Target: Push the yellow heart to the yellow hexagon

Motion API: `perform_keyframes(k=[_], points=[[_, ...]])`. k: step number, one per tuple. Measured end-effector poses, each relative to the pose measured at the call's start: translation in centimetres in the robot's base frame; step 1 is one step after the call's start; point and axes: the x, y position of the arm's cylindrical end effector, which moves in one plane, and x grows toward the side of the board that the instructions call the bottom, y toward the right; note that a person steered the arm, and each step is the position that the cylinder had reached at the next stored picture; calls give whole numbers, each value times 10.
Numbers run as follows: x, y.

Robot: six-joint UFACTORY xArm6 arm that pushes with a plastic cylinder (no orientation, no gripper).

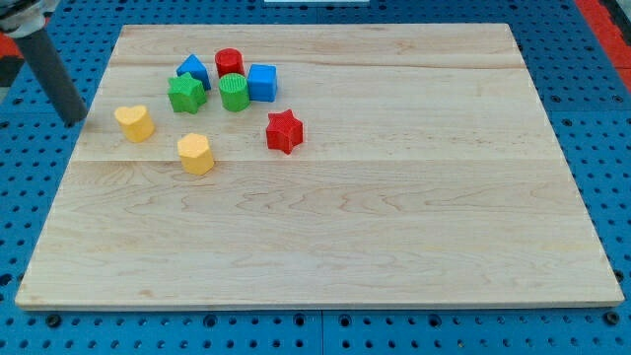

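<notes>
The yellow heart (134,122) lies near the board's left edge. The yellow hexagon (196,154) lies a short way to its lower right, with a gap between them. My rod comes down from the view's top left, and my tip (75,120) sits just off the board's left edge, to the left of the yellow heart and apart from it.
A cluster sits above the yellow blocks: a green star (185,93), a green cylinder (234,92), a blue cube (262,82), a blue triangle (193,69) and a red cylinder (229,62). A red star (284,131) lies right of the hexagon. The wooden board (394,217) rests on a blue pegboard.
</notes>
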Motion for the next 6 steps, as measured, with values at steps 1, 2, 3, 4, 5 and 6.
perform_keyframes(k=[1,2,3,4,5,6], points=[[38,0],[40,5],[46,-3],[9,2],[-32,48],[-16,87]])
